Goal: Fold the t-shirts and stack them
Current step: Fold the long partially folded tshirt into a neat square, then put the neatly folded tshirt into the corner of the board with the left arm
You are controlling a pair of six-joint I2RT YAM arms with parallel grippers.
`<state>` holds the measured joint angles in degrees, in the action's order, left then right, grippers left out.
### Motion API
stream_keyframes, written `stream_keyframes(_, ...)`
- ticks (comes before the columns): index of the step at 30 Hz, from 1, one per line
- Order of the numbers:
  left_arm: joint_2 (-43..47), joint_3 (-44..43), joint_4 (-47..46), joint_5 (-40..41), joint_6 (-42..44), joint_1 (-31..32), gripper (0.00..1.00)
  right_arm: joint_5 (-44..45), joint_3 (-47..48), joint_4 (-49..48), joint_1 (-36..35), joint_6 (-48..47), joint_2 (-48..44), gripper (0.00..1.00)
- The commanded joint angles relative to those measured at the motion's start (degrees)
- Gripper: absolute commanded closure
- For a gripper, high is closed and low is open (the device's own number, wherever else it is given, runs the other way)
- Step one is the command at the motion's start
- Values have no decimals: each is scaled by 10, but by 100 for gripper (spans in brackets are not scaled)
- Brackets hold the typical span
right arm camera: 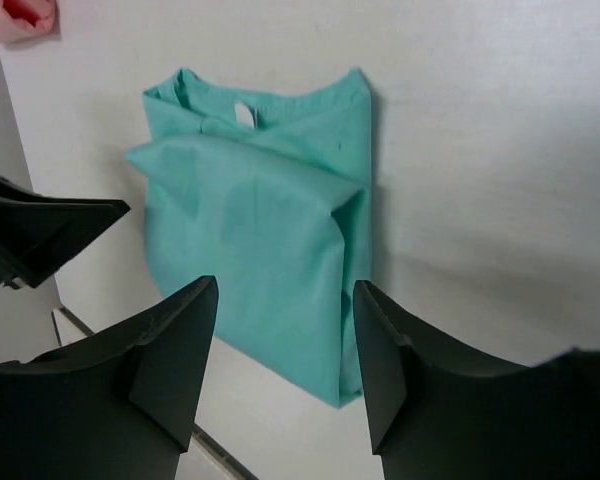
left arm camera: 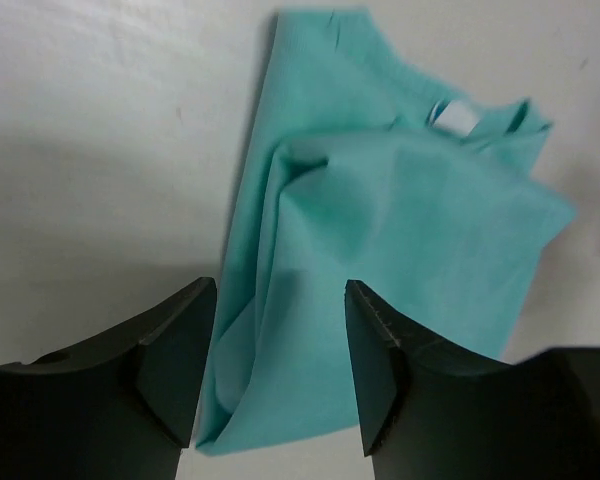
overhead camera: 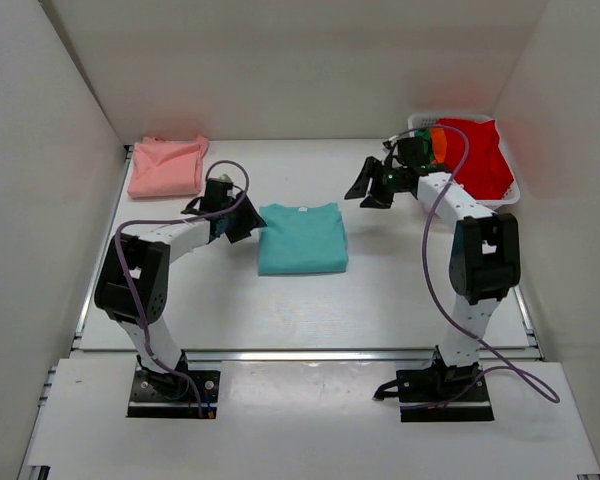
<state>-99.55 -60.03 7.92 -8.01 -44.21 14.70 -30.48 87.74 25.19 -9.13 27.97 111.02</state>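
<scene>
Teal shirt [overhead camera: 301, 238]: folded into a neat rectangle, flat at the middle of the white counter [overhead camera: 380, 290], collar and white label toward the far wall.
Folds: the top layer shows soft creases; the edges line up loosely.
Left arm's fingers [overhead camera: 242, 222]: spread apart and gripping nothing, just beside the teal shirt's edge on the left arm's side. In the wrist view that edge shows through the gap between them; whether they touch the cloth cannot be told.
Right arm's fingers [overhead camera: 369, 191]: also spread apart and empty, near the teal shirt's far corner on the right arm's side, clear of the cloth.
Pink shirt [overhead camera: 167, 166]: folded, well apart from the teal shirt, in the far corner on the left arm's side.
Red shirt [overhead camera: 477, 155]: heaped loose in a white basket [overhead camera: 510, 192], well apart from the teal shirt in the far corner on the right arm's side.
Green and orange cloth [overhead camera: 435, 140]: bunched against the red shirt at the basket's end nearer the teal shirt, partly hidden by the right arm.
</scene>
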Motion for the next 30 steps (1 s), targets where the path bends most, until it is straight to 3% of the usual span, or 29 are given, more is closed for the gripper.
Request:
stream_keyframes(1,9,6,40,15,59,15,34,2,-49,-17,2,-16,-62,46)
stream_keyframes(13,-119,-157,250,147,191,103,26,6,-107,-8,31,-14,-130,46)
stream_keyframes(18,-155,-192,306,192,233,128,35,4,-119,-15,34,-16,-145,46)
stream_keyframes(23,-184,-204,350,234,261,163,36,0,-132,-18,44,-8,-159,46)
stream_keyframes(27,-189,-202,348,209,261,168,60,-1,-131,-17,52,-12,-171,47)
stream_keyframes(30,-206,-206,372,175,253,156,60,-1,-129,-13,59,-17,-176,47)
